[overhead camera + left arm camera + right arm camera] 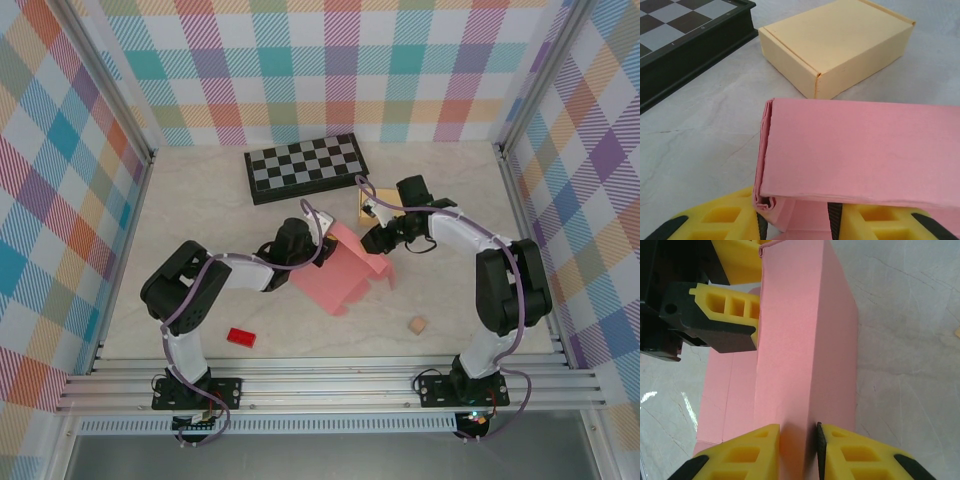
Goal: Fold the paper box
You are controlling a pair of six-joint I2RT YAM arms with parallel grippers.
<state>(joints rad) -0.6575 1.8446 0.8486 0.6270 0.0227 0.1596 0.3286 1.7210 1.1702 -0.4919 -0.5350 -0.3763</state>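
Marble tabletop (200, 200), plaid walls (340, 60); right end effector (798, 432) pinched paper box (335, 275) panel; left end effector (795, 220) straddled edge, grip unclear.

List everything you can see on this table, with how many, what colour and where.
pink paper box: one, pink, table centre, partly folded, between the two grippers
chessboard: one, black and grey, far centre
lidded box: one, pale yellow, right of the chessboard, just beyond the pink paper box
block: one, red, near left
cube: one, tan, near right
table: one, pale marbled
left gripper: one, yellow fingers, jaws around the pink paper box's folded edge
right gripper: one, yellow fingers, shut on a wall of the pink paper box
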